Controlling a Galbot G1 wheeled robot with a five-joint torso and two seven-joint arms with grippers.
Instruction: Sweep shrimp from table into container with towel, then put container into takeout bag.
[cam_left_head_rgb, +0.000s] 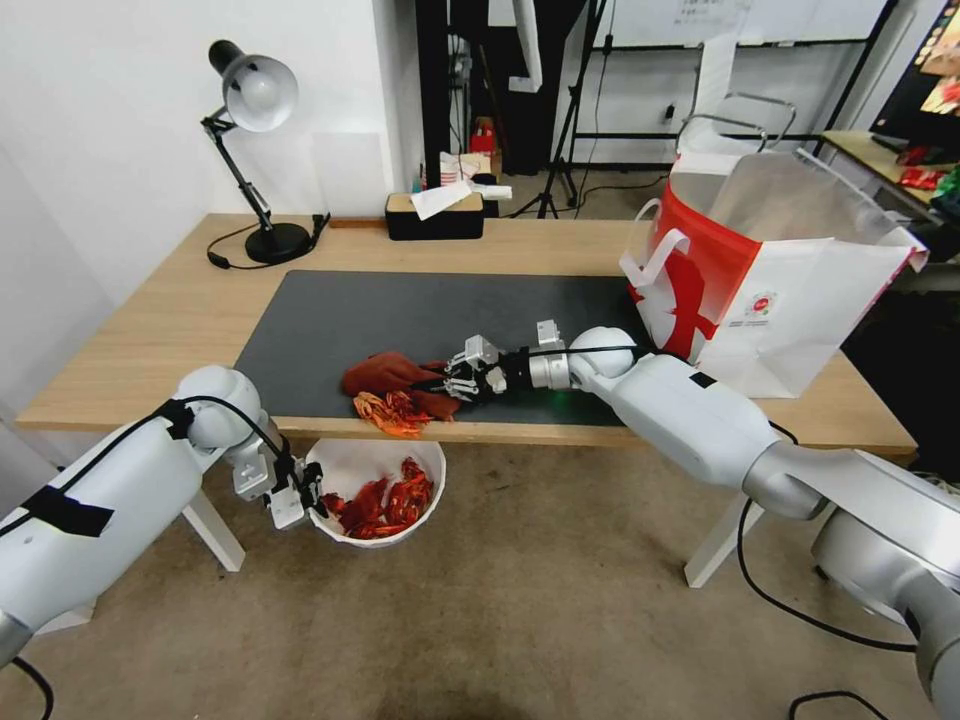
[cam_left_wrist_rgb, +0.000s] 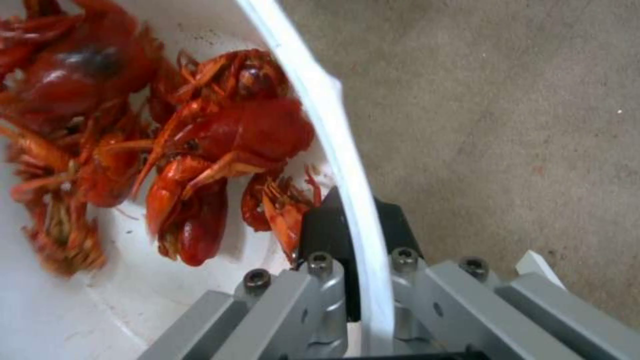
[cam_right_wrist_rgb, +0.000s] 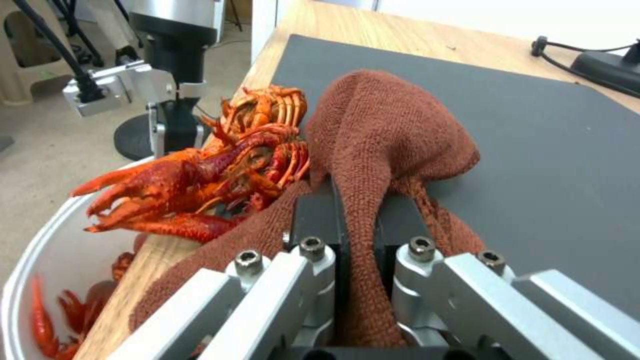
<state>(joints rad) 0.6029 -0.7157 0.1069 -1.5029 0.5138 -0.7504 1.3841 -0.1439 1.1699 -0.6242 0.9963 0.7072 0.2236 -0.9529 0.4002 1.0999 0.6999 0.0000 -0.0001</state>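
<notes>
Wide open mat (cam_left_head_rgb: 420, 310) across the middle of the counter (cam_left_head_rgb: 180, 320), nothing on it from nine o'clock through twelve. At two o'clock the takeout bag (cam_left_head_rgb: 790, 270) stands tall and blocks that corner. Back edge: lamp (cam_left_head_rgb: 255, 150) at eleven, black tissue box (cam_left_head_rgb: 435, 215) at twelve, both well off the mat. The front edge at six is crowded: towel (cam_left_head_rgb: 395, 375) bunched against the shrimp (cam_left_head_rgb: 395, 412), pinched in the right gripper (cam_left_head_rgb: 447, 383) fingers (cam_right_wrist_rgb: 320, 220). Just below the edge, the container (cam_left_head_rgb: 345, 465) hangs on the left gripper (cam_left_head_rgb: 305, 495), closing the gap there. Bare floor (cam_left_head_rgb: 560, 600) at five o'clock.
</notes>
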